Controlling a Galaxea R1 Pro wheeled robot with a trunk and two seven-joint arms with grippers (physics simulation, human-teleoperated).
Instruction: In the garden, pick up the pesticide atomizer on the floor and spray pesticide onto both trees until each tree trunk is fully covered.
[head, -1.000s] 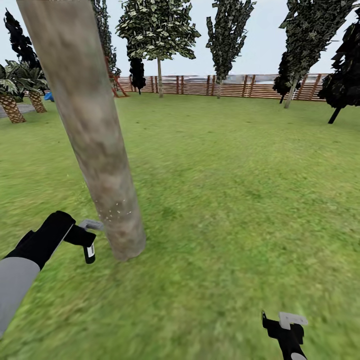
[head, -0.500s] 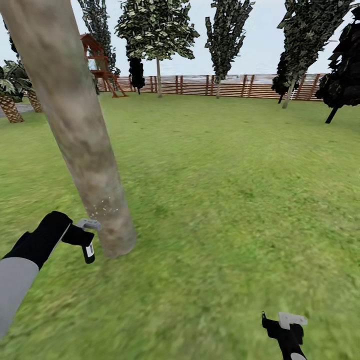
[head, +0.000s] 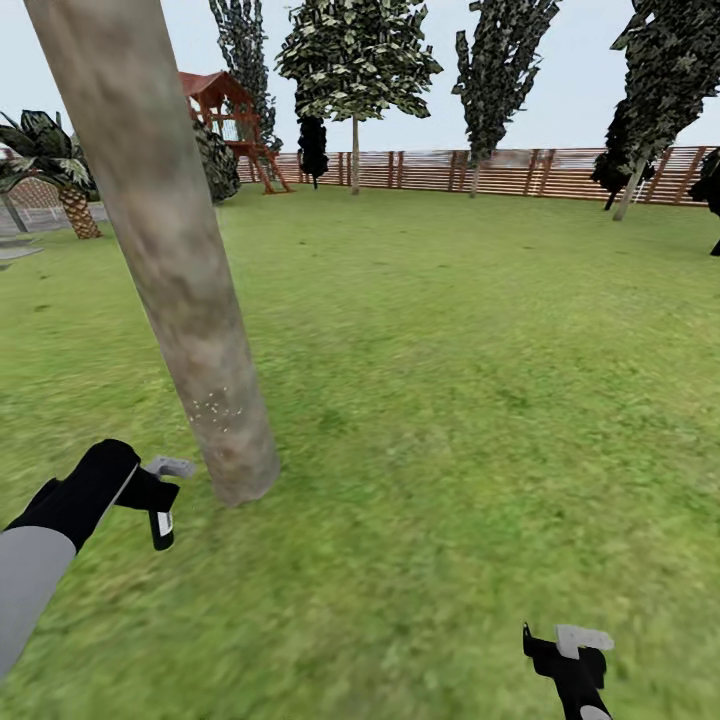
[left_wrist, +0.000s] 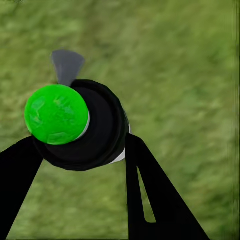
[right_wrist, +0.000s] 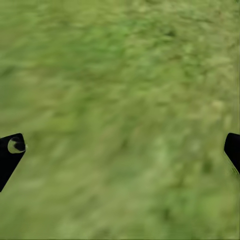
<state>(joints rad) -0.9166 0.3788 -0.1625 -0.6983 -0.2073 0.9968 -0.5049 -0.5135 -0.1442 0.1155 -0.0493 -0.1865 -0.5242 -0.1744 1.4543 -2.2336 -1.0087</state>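
My left claw is clamped on the atomizer beside the tree trunk; my right claw is spread apart over lawn.

The left arm is held low and forward, its left tool clamped around a small dark bottle that hangs downward. The right tool is seen at the lower edge of the head view, its fingertips spread wide apart, holding nothing.
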